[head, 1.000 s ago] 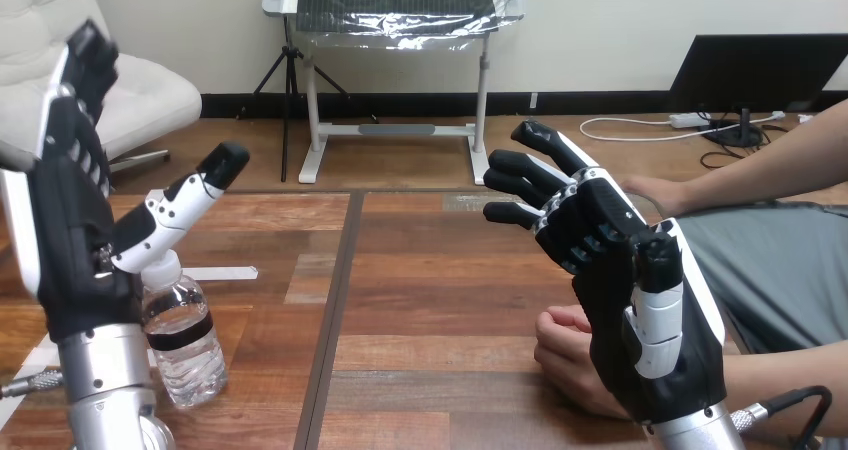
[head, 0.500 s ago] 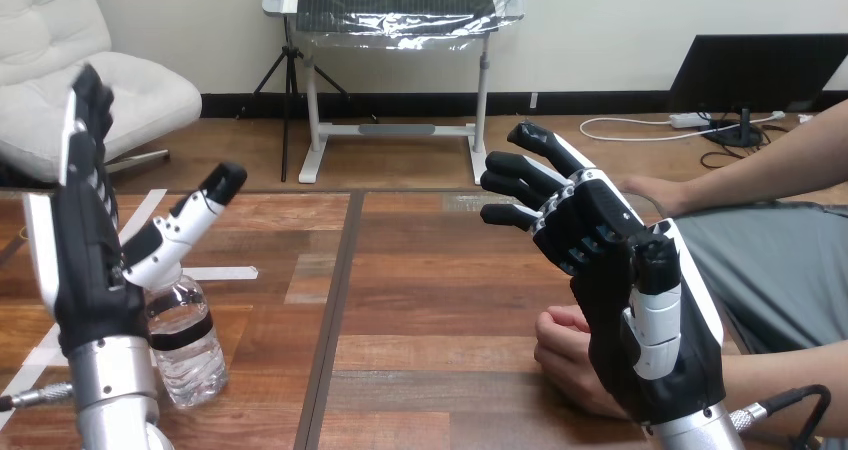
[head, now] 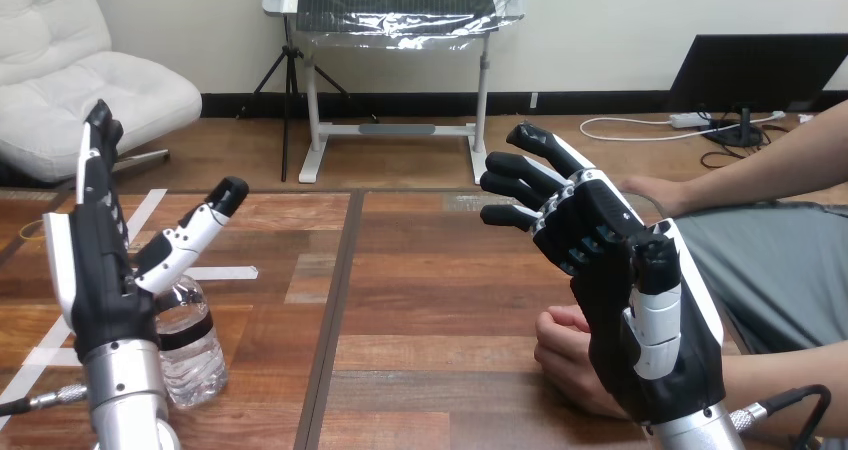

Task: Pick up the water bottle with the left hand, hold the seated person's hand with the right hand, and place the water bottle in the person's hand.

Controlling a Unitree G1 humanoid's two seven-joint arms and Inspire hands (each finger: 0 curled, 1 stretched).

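**A:** Where's the water bottle (head: 186,348)?

**B:** Lower left of the frame, upright on the desk (head: 430,270), cap on. My left hand (head: 100,282) stands right in front of it and covers part of it. The fingers point straight up and the thumb angles out over the bottle's top. The hand is released, nothing in it. I can't tell if the thumb touches the bottle.

**A:** Right hand?

**B:** My right hand (head: 640,315) is at lower right, raised off the desk, with the fingers spread loosely toward the frame's centre. It is relaxed, not clenched, and grasps nothing.

**A:** The person's hand?

**B:** The person's hand (head: 568,355) rests on the desk at lower right, loosely curled, just left of my right palm and partly behind it. No finger of mine wraps round it. Whether they touch, I can't tell.
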